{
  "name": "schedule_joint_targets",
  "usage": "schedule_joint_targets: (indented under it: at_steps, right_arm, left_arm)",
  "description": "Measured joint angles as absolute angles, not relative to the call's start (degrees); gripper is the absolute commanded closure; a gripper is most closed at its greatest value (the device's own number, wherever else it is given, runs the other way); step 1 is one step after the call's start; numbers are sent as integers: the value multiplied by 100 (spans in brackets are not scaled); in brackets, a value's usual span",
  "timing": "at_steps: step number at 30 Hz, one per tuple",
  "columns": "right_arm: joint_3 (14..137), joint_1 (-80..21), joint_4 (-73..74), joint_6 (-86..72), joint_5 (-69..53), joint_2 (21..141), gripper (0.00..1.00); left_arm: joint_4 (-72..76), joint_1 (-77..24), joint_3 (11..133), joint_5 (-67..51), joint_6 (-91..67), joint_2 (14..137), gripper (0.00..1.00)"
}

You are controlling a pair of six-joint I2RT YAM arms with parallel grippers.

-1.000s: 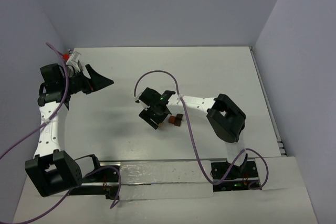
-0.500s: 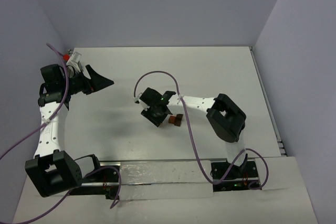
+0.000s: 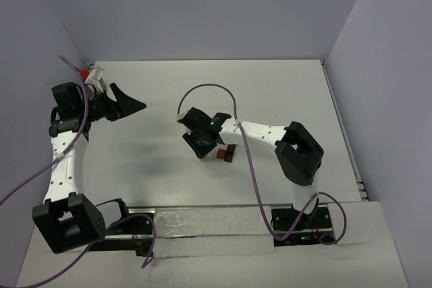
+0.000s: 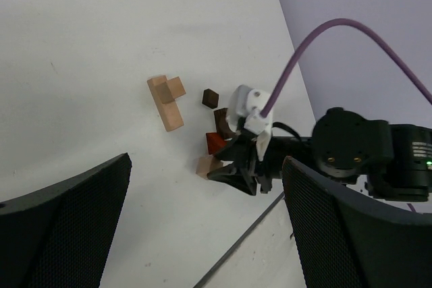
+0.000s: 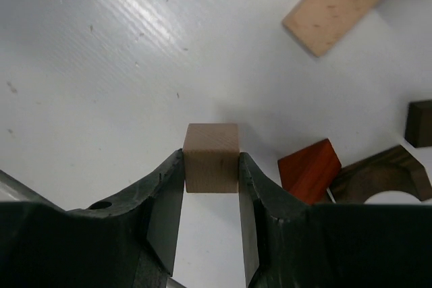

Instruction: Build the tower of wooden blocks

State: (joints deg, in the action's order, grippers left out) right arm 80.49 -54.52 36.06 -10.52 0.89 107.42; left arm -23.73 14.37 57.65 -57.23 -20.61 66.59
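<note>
Right wrist: light tan cube (image 5: 211,158) between fingers (image 5: 164,197).

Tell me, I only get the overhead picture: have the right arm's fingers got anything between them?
Observer: Yes. The right wrist camera shows a light tan cube pinched between the right fingers, one pad on each side.
Visitor: Are there more pale blocks? I only spot dark ones.
Observer: The left wrist camera shows a pale tan bar lying flat with a small cube against its side, apart from the others.
</note>
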Motion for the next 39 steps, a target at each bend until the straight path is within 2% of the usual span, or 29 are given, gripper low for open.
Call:
schedule_joint_targets:
  at_steps: [10, 20, 28, 39]
  right_arm:
    - [8496, -5408, 4106, -2741, 1328, 10439, 100]
    - [9506, -4982, 4617, -3382, 1123, 11125, 100]
    - [9755, -4696, 4863, -3446, 951, 11665, 100]
    - [9954, -4698, 4906, -3517, 738, 11693, 100]
  left_arm:
    - [-2335, 1437, 5756, -5622, -2076, 6654, 1]
    - [-2326, 1437, 5756, -5570, -2088, 6654, 1]
    - [-2239, 1437, 5703, -5570, -2156, 6655, 1]
    - [-2219, 1437, 5649, -5570, -2186, 6657, 1]
